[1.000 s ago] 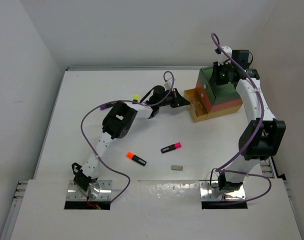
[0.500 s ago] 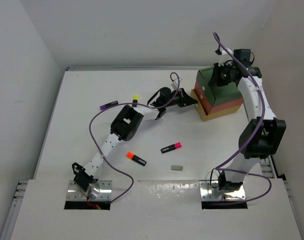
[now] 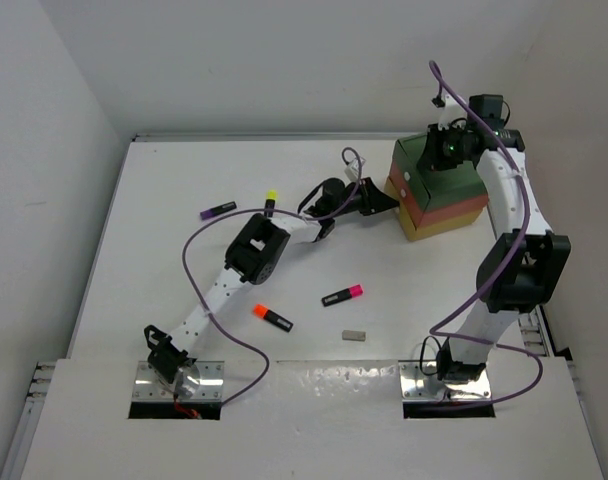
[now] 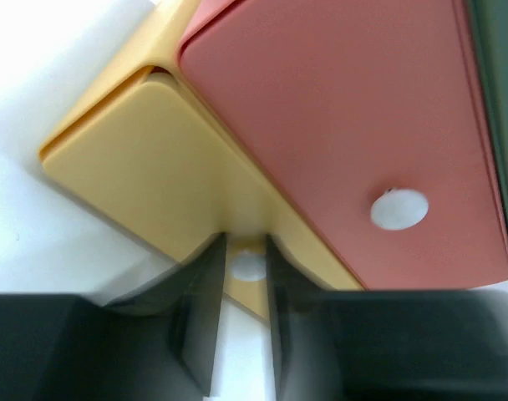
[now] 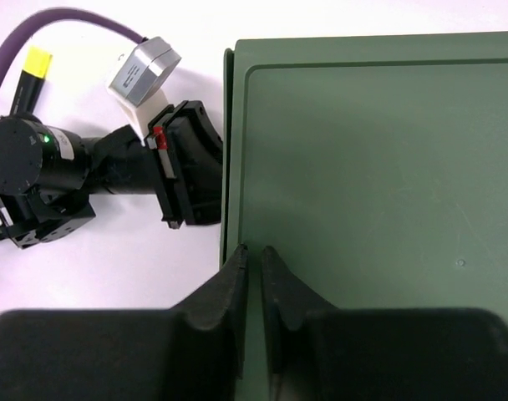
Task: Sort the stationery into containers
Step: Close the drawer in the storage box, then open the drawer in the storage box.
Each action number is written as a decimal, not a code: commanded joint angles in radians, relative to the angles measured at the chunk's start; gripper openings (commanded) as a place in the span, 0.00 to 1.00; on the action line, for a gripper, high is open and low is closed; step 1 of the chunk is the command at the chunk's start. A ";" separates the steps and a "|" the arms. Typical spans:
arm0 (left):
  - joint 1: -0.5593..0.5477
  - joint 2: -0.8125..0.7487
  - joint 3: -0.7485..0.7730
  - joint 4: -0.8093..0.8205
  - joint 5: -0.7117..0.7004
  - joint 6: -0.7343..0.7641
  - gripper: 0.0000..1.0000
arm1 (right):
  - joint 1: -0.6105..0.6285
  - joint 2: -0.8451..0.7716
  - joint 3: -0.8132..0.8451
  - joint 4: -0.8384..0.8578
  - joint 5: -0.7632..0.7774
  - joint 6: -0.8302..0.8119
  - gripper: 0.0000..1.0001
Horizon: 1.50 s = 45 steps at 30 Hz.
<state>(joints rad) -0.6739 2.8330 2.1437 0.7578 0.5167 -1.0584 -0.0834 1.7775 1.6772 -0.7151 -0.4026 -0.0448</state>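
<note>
Yellow drawer (image 4: 145, 159) looks closed; left claw (image 4: 246, 246) narrowly straddles its knob (image 4: 248, 266), right claw (image 5: 254, 251) near-closed atop green drawer (image 5: 363, 167); next, fetch pink highlighter (image 3: 343, 295)

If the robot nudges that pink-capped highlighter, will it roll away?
Probably a little: the pink-capped highlighter looks like a short rounded stick lying flat on the smooth white table, so a sideways nudge may roll it. It looks stiff and small, so it is likely light to lift.

White table walled in on three sides.
The matt table (image 3: 134, 260) meets plain pale walls (image 3: 284, 60) along its far, left and right edges; at its near edge, a shiny metal plate (image 3: 212, 372) lies toward the left corner, a second plate (image 3: 421, 388) toward the right.
</note>
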 commanded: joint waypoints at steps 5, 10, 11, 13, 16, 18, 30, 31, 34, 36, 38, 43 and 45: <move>0.028 -0.174 -0.259 0.182 0.029 0.015 0.50 | 0.008 0.059 0.016 -0.118 0.014 0.031 0.35; 0.065 -0.316 -0.429 0.216 0.026 0.040 0.51 | 0.005 0.059 0.044 -0.095 0.041 0.037 0.41; 0.072 -0.352 -0.470 0.219 0.022 0.044 0.51 | 0.005 0.056 0.042 -0.081 0.053 0.037 0.41; 0.080 -0.401 -0.513 0.227 0.013 0.044 0.50 | 0.004 0.050 0.041 -0.070 0.064 0.037 0.41; 0.091 -0.435 -0.545 0.215 0.019 0.038 0.46 | 0.004 0.039 0.036 -0.053 0.071 0.037 0.42; 0.089 -0.438 -0.548 0.216 0.031 0.017 0.45 | 0.005 0.034 0.030 -0.050 0.070 0.068 0.42; 0.028 -0.319 -0.344 0.150 0.075 -0.045 0.53 | 0.028 0.025 0.012 -0.029 0.090 0.060 0.32; 0.024 -0.310 -0.320 0.149 0.072 -0.046 0.53 | 0.036 0.025 0.009 -0.026 0.094 0.056 0.30; 0.011 -0.276 -0.273 0.135 0.060 -0.049 0.52 | 0.045 0.028 0.003 -0.026 0.111 0.052 0.27; 0.004 -0.268 -0.260 0.121 0.057 -0.051 0.52 | 0.047 0.031 0.010 -0.030 0.113 0.052 0.26; -0.006 -0.256 -0.248 0.115 0.055 -0.055 0.52 | 0.048 0.037 0.019 -0.038 0.111 0.052 0.25; -0.015 -0.219 -0.206 0.097 0.049 -0.060 0.52 | 0.053 0.043 0.038 -0.052 0.116 0.020 0.24; -0.018 -0.210 -0.197 0.098 0.043 -0.069 0.52 | 0.053 0.043 0.036 -0.056 0.116 0.017 0.23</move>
<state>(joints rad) -0.6785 2.6186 1.8961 0.8310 0.5697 -1.1126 -0.0410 1.7947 1.7100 -0.6975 -0.3149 -0.0044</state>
